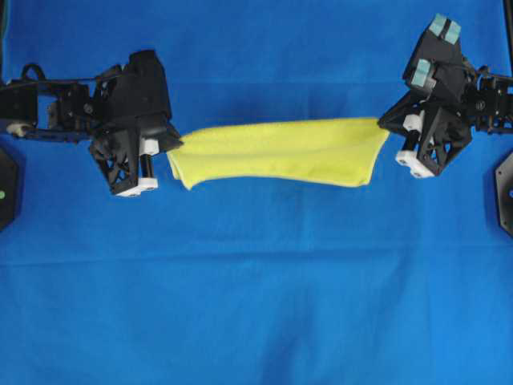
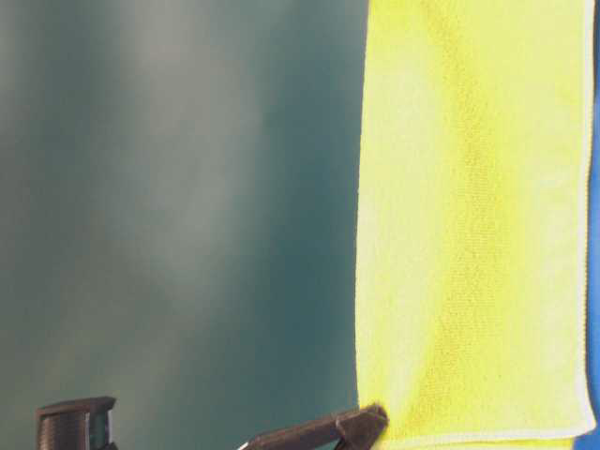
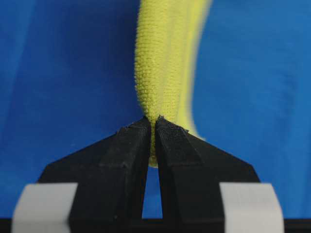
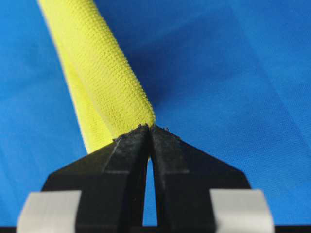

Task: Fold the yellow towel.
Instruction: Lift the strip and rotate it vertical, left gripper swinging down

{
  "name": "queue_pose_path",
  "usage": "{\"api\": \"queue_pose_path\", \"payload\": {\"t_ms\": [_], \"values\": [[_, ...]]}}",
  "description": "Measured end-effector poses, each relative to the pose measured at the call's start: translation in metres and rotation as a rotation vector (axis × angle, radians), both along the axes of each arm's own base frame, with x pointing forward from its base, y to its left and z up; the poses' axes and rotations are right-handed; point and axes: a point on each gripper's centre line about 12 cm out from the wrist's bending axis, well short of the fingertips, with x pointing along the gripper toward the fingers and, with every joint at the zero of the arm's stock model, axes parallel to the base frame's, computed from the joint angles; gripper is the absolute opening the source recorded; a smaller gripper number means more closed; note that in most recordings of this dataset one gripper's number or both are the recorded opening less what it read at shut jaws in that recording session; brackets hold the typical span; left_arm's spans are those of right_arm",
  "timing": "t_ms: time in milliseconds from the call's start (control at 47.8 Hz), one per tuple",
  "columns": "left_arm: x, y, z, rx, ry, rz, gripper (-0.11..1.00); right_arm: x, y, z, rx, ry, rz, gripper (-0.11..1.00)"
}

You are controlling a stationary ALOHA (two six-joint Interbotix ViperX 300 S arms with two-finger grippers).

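Note:
The yellow towel [image 1: 276, 150] hangs stretched between my two grippers above the blue cloth surface, doubled over along its top edge. My left gripper [image 1: 175, 144] is shut on its left end, where the folded cloth [image 3: 163, 73] runs straight out from the pinched tips [image 3: 153, 121]. My right gripper [image 1: 385, 124] is shut on the right end, and the rolled fold [image 4: 99, 63] leads up and left from its tips [image 4: 150, 127]. In the table-level view the towel [image 2: 473, 225] fills the right side, with one black finger [image 2: 352, 427] touching its lower corner.
The blue cloth surface [image 1: 256, 289] covers the whole table. Black arm bases sit at the left edge [image 1: 6, 188] and right edge [image 1: 505, 192]. Another dark gripper part [image 2: 75, 422] shows low in the table-level view.

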Motion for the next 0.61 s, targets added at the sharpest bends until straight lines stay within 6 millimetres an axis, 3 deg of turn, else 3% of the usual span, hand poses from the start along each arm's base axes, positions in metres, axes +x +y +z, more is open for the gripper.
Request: {"api": "queue_pose_path", "payload": {"t_ms": [168,314,607], "values": [[0.003,-0.012,0.002,-0.027,-0.024,-0.008,0.03,0.001,-0.001,0.000,-0.015,-0.005,0.009,0.02],[0.012,-0.038,0.008,-0.035,-0.103,-0.080,0.03,0.001,-0.014,0.003,-0.050,-0.036,-0.015,0.02],[0.059,-0.101,0.021,-0.032,-0.274,-0.261,0.03,0.003,-0.059,0.015,-0.115,-0.151,-0.122,0.02]]}}
